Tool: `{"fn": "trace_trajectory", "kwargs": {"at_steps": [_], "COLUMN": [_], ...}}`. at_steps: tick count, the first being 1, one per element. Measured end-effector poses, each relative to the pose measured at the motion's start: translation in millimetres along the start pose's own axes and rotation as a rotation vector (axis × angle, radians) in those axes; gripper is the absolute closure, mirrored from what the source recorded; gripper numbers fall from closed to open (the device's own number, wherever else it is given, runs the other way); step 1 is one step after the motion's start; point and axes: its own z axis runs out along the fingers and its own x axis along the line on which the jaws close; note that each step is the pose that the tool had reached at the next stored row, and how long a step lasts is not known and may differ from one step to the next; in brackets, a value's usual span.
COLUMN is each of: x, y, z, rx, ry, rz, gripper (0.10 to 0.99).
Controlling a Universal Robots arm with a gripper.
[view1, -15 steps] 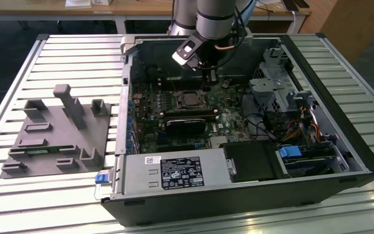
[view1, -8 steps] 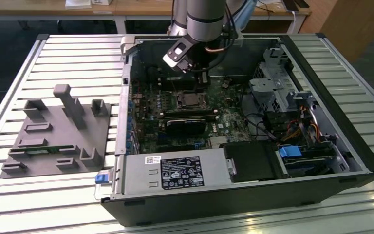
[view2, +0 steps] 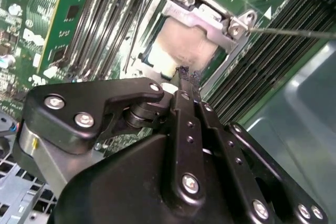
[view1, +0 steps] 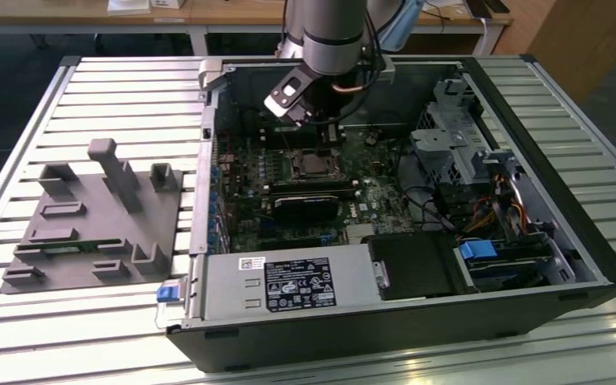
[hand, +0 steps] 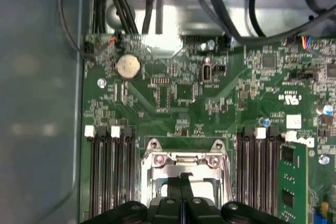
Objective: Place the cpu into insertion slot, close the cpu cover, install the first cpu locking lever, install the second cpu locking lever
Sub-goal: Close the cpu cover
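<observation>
Gripper (view2: 186, 75) pressed together, tip just above cpu (view2: 181, 45); cpu flat, silvery top outward, framed by cpu cover (view2: 203, 17).

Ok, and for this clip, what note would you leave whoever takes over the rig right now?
Gripper: shut, holding nothing, tip just above the insertion slot edge.
Cpu: seated in the insertion slot, silvery top showing through the cpu cover window.
Done: cpu placed; cover looks lowered over it.
Left: both locking levers; a thin lever rod juts out beside the slot, apparently unlatched.
</observation>
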Motion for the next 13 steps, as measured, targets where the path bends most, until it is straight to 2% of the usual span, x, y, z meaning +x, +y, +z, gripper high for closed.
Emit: {"fn": "trace_trajectory", "kwargs": {"at_steps": [13], "x": [0.0], "y": [-26.1], "z": [1.7], "rx": [0.0], "ry": [0.0], "rz": [0.0], "gripper": [0.98]}}
